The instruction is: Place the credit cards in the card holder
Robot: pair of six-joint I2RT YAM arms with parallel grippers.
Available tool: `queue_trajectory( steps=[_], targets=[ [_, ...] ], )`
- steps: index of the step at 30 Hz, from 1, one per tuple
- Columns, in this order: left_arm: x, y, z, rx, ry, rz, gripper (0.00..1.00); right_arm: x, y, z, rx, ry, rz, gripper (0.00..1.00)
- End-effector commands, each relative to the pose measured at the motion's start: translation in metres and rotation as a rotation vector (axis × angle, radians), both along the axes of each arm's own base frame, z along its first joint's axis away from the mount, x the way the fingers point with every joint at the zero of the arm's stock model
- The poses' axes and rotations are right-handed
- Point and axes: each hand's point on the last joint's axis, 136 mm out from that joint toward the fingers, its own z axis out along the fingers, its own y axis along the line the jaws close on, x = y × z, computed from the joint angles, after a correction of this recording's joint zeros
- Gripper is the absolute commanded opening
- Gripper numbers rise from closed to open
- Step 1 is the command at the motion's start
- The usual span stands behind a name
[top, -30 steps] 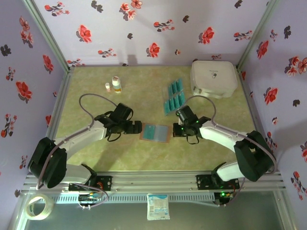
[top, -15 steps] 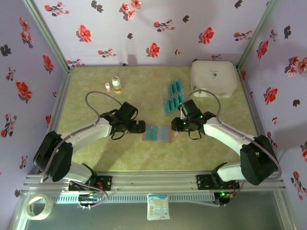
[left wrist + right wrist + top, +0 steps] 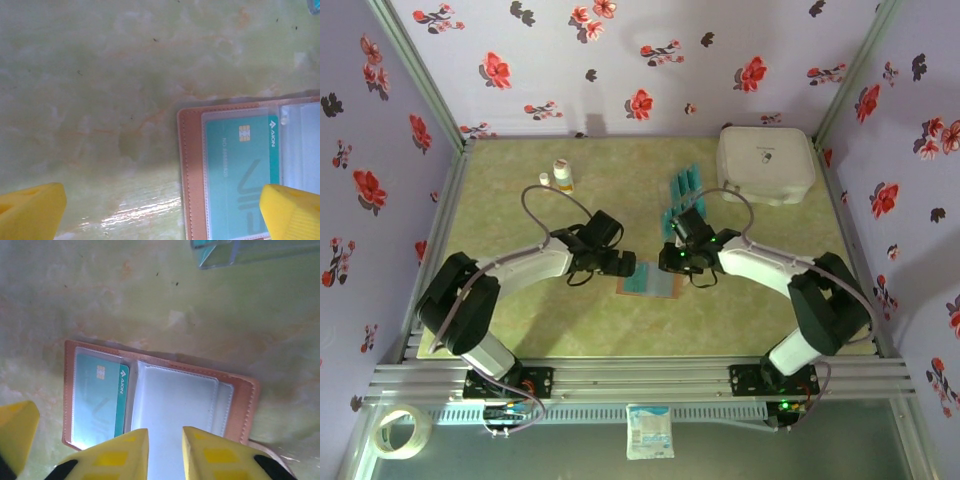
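Green table (image 3: 520, 330): card holder (image 3: 175, 395) (one card (image 3: 97, 400) inside) under right jaws' tips.

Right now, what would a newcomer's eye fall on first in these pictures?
The card holder lies open on the table, one teal card in its left clear pocket, the other pocket empty. The left tool and the right tool meet above it. More teal cards lie behind, near a white case.

Both arms reach forward and bend inward, grippers nearly meeting, pointed downward; left gripper (image 3: 623, 266) has its jaws spread wide; right gripper (image 3: 165, 450) has its jaws narrowly parted, holding nothing.
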Motion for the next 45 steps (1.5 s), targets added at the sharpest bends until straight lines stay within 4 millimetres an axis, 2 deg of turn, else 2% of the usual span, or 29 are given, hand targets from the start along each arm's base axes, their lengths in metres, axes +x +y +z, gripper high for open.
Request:
queue_trajectory(
  steps=[1,14,29,45],
  targets=[
    [0.002,-0.013,0.001,-0.004,-0.019,-0.040,1.00,0.012,0.007,0.004,-0.001,-0.033,-0.021,0.19],
    [-0.005,-0.032,-0.006,-0.009,-0.017,-0.091,1.00,0.010,-0.003,-0.019,-0.065,-0.014,-0.020,0.12],
    [-0.011,-0.055,-0.008,-0.027,-0.051,-0.164,1.00,0.006,-0.003,-0.040,-0.065,0.012,-0.015,0.07],
    [-0.018,-0.060,-0.021,-0.017,-0.036,-0.202,1.00,0.005,0.013,-0.048,0.010,0.045,-0.005,0.03]
  ],
)
